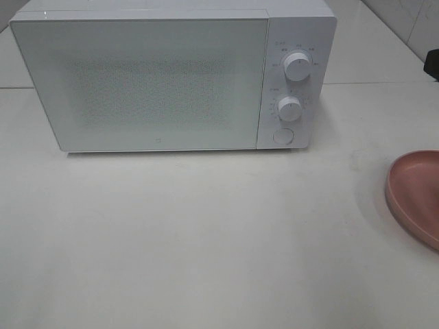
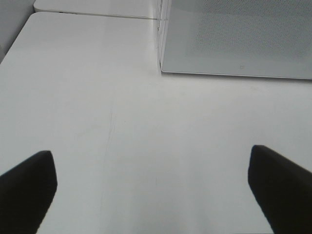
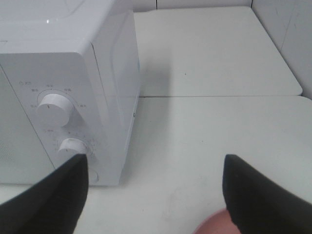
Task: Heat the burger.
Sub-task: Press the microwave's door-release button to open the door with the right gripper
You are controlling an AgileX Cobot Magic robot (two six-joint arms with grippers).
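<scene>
The burger is out of view in all three frames. A white microwave (image 1: 158, 75) stands at the back of the table with its door closed, and it also shows as the microwave (image 2: 239, 39) and the microwave (image 3: 73, 73). My left gripper (image 2: 151, 153) hangs open over bare table in front of the microwave's left corner, with nothing between its fingers. My right gripper (image 3: 155, 158) is open too and empty, just right of the microwave's knobs (image 3: 52, 107). Only the tip of my right gripper shows in the exterior high view.
A pink plate (image 1: 417, 195) lies at the table's right edge, cut off by the frame; the part I see holds nothing. Its rim, the pink plate (image 3: 214, 226), peeks in below my right gripper. Two knobs (image 1: 296, 66) and a round button (image 1: 282, 136) sit on the microwave's right panel.
</scene>
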